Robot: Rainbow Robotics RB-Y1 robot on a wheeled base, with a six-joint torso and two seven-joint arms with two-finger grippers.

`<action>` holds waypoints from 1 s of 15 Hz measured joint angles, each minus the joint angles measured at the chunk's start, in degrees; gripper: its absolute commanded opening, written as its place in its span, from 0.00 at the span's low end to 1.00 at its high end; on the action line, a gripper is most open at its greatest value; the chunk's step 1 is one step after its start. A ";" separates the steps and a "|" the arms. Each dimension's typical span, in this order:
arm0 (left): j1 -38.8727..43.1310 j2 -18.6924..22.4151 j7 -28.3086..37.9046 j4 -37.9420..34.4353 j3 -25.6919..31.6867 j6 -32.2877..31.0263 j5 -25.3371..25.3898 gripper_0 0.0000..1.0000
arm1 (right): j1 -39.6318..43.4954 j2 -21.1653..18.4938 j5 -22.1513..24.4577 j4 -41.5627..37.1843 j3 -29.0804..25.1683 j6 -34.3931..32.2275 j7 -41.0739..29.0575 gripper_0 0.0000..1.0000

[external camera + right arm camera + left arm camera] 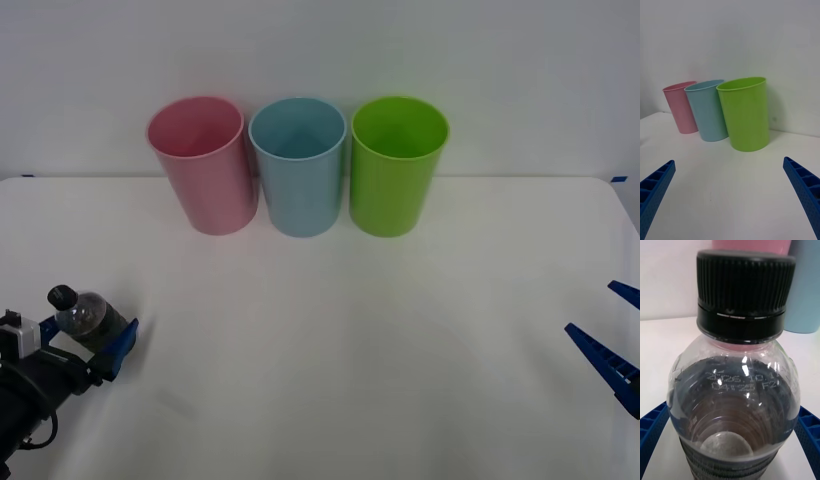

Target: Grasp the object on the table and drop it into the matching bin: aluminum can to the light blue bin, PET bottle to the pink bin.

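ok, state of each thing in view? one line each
PET bottle: capped, tilted, between the left gripper's open fingers.
Left gripper: open around the PET bottle, near-left of the table.
Right gripper: open, holding nothing, at the table's right edge.
Pink bin: upright, open-topped.
Light blue bin: upright, open-topped.
Lime green bin: upright, open-topped.

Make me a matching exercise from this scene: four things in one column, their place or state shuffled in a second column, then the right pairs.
Things:
1. PET bottle
2. pink bin
3. light blue bin
4. right gripper

Places or states:
A. middle of the row of three bins
B. open, holding nothing, at the table's right edge
C. between the left gripper's blue fingers, near the table's left edge
D. left end of the row, opposite the lime green bin

Pairs: 1-C, 2-D, 3-A, 4-B
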 measured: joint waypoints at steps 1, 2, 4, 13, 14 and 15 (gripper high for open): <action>0.00 0.00 -0.01 0.00 0.01 0.00 0.03 1.00 | 0.00 0.00 0.00 0.00 0.00 0.00 0.00 1.00; 0.01 0.02 -0.01 0.00 0.01 0.00 0.11 1.00 | 0.00 0.00 0.00 0.00 0.00 0.00 0.00 1.00; 0.07 0.05 -0.01 0.00 0.01 0.00 0.25 0.16 | 0.00 0.00 0.00 0.00 0.00 0.00 0.00 1.00; 0.17 0.13 -0.08 0.00 0.38 0.00 0.83 0.00 | 0.00 0.00 0.00 0.00 0.00 0.00 0.00 1.00; 0.38 0.30 -0.16 0.00 0.41 -0.01 1.45 0.00 | 0.00 0.00 0.00 0.00 0.00 0.00 0.00 1.00; 0.62 0.53 -0.21 -0.13 0.35 -0.14 2.26 0.00 | 0.00 0.00 0.00 0.00 0.00 0.00 0.00 1.00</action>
